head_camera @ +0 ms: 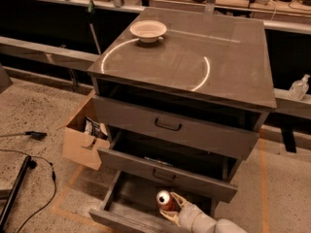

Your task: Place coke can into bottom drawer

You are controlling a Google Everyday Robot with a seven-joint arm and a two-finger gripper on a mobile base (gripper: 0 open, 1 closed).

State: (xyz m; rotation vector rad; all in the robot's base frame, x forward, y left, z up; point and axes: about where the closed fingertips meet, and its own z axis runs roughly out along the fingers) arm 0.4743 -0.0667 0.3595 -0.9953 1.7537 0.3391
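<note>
Cabinet of grey metal (194, 130) with three drawers stands on a speckled stone floor, and all three are pulled out a little, like steps. Its flat worktop (223, 57) is smooth and shiny, with a thin bright ring of reflected light on it. A round, shallow, pale bowl (148, 30) sits near the back left corner of it.

The bottom drawer (127, 198) is low and wide, with plain dull grey sheet inside. The tool (168, 208) reaches into it from the lower right on a pale, rounded arm. Its two beige curved fingers (177, 198) are closed around the coke can (164, 200). This small red cylinder is tilted, so its round silver top faces up and to the left. It is inside the drawer's right part, just under the front of the middle drawer (167, 176).

An open brown cardboard box (80, 142) stands beside the cabinet on the left. A thin black cable (46, 188) curves over the floor.
</note>
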